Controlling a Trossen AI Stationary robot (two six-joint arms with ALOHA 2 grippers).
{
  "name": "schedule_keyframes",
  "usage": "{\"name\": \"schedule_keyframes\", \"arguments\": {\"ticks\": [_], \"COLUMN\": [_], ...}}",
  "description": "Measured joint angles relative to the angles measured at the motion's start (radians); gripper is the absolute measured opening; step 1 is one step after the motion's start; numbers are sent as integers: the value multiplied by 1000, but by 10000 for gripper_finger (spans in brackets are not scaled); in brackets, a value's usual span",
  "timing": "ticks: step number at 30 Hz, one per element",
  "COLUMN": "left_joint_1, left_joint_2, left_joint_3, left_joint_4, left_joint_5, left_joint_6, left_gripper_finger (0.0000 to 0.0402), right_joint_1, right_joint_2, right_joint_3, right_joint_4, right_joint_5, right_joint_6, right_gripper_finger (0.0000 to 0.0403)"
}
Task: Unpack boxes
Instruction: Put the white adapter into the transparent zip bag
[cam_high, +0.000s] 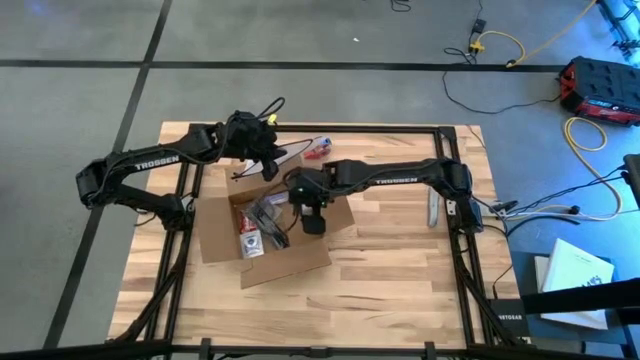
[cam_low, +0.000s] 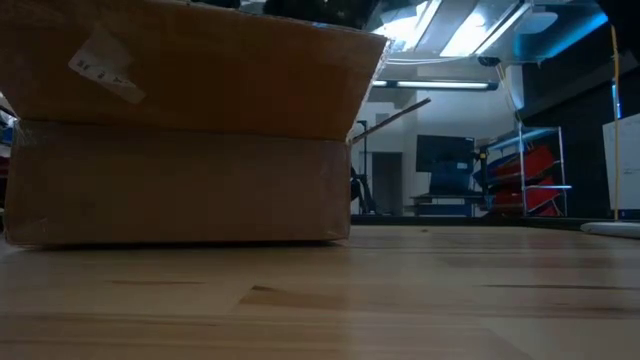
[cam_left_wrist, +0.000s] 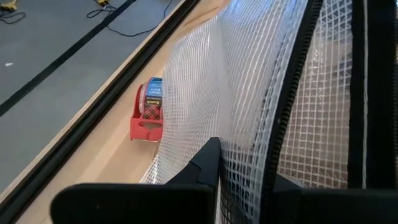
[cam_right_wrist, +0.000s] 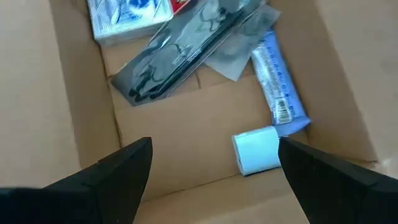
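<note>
one box (cam_high: 262, 232), open, is placed near the table's (cam_high: 400, 270) middle; it is judged light and stiff, best taken by a flap. right gripper (cam_right_wrist: 208, 165) is held wide open, empty, over the box; left gripper (cam_left_wrist: 245, 186) is closed on a mesh bag (cam_left_wrist: 249, 93) behind the box.

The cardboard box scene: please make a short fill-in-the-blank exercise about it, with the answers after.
1. The right pincer hangs over the inside of the cardboard box with its fingers ____.
2. The left pincer is shut on a clear ____ bag with a grid pattern.
3. Beside that bag on the table stands a ____ tape dispenser.
4. The box's flaps are ____, so its contents show.

Missing words: open; plastic; red; open
</note>
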Motion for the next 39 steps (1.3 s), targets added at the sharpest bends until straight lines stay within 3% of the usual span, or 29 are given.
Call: {"name": "schedule_keyframes", "arguments": {"ticks": [7,16,23,39], "left_joint_1": [0,0,0,0], "left_joint_2": [0,0,0,0], "left_joint_3": [0,0,0,0], "left_joint_4": [-7,-14,-12,-7], "left_joint_5": [0,-1,-1,11], "left_joint_6": [-20,-20,-22,-37], "left_gripper_finger": [0,0,0,0], "right_joint_1": [-38,-57,-88,-105], "right_joint_2": [80,140,145,172], "right_joint_3": [-4,-3,-3,-2], "right_joint_4": [-13,8,49,1], "right_joint_5": [-32,9,122,8], "right_joint_6": [-169,-334,-347,-340], "right_gripper_finger": [335,335,335,335]}}
